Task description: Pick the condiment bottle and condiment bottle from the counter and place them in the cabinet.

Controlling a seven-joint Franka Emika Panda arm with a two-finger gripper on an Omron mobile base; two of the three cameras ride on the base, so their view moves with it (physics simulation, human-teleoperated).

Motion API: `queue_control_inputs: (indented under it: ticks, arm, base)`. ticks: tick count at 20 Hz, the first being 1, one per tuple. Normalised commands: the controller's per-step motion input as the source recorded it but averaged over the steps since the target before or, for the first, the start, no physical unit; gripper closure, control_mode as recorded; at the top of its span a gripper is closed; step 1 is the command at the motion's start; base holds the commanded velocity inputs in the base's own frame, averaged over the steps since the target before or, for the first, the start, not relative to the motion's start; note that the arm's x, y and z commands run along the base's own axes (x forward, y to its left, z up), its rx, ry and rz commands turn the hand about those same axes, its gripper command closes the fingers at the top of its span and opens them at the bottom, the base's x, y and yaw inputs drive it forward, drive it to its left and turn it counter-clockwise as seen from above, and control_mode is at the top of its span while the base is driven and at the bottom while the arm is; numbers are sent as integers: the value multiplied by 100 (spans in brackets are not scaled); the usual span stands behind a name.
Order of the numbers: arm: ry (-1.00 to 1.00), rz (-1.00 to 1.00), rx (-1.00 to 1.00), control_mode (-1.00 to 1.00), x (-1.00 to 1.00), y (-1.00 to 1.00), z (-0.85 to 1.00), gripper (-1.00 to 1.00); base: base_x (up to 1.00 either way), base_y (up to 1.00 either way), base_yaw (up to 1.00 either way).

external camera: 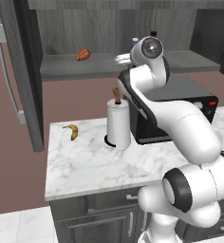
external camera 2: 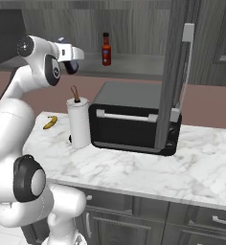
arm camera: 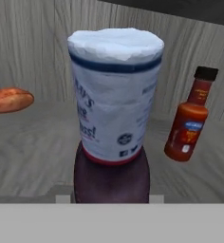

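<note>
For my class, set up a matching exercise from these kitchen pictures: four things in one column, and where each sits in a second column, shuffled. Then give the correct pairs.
Things:
1. banana
2. red condiment bottle
3. paper-towel roll
4. toaster oven

Places:
A. upright on the counter, just left of the black appliance in the right base view
B. on the grey cabinet shelf, standing
C. on the marble, near its far left edge
D. on the counter, partly behind the open cabinet door in the right base view

Pairs: 1-C, 2-B, 3-A, 4-D
</note>
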Motion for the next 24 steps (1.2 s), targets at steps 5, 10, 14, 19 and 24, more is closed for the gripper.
queue_control_inputs:
  ticks: [5, 10, 14, 19, 24]
  arm:
    - [0, 0, 0, -100, 49, 0, -15, 100]
    - [0, 0, 0, -100, 46, 0, -24, 100]
    - [0, 0, 0, -100, 50, 0, -24, 100]
    - [0, 0, 0, -100, 50, 0, -32, 100]
    - [0, 0, 0, -100, 39, 0, -36, 100]
  base:
    - [0, 0, 0]
    - [0, 0, 0]
    - [0, 0, 0]
    - [0, 0, 0]
    - [0, 0, 0]
